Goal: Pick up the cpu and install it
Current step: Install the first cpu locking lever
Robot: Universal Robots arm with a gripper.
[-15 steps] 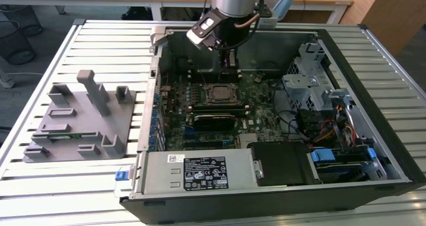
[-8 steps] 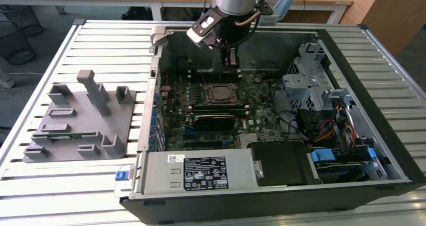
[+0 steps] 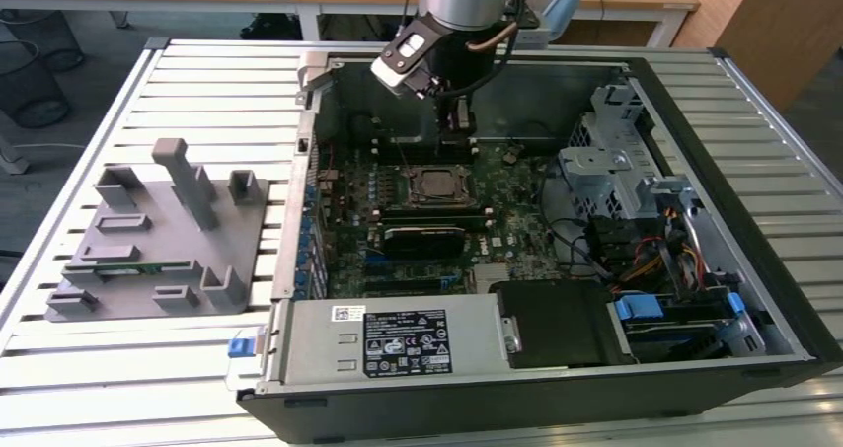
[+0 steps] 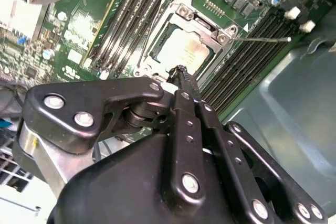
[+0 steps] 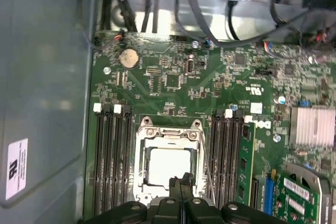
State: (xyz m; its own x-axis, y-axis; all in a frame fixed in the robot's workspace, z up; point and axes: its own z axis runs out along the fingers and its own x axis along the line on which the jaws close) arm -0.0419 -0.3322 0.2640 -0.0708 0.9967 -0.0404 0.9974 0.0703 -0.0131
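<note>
Hovering over the open computer case (image 3: 527, 393), the arm's fingers (image 4: 184, 80) are closed together, empty, near the cpu (image 5: 169, 163) seated in its socket (image 5: 144, 129).

cpu (image 5: 169, 163) | small flat square chip, silvery-grey top, pale sheen | lying flat, level | seated inside the metal socket frame (image 5: 140, 158) on the green motherboard (image 5: 157, 80), memory slots (image 5: 113, 156) either side

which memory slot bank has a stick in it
The bank on the silver heatsink side of the socket: a green stick stands at its outer edge; the other bank holds none.
</note>
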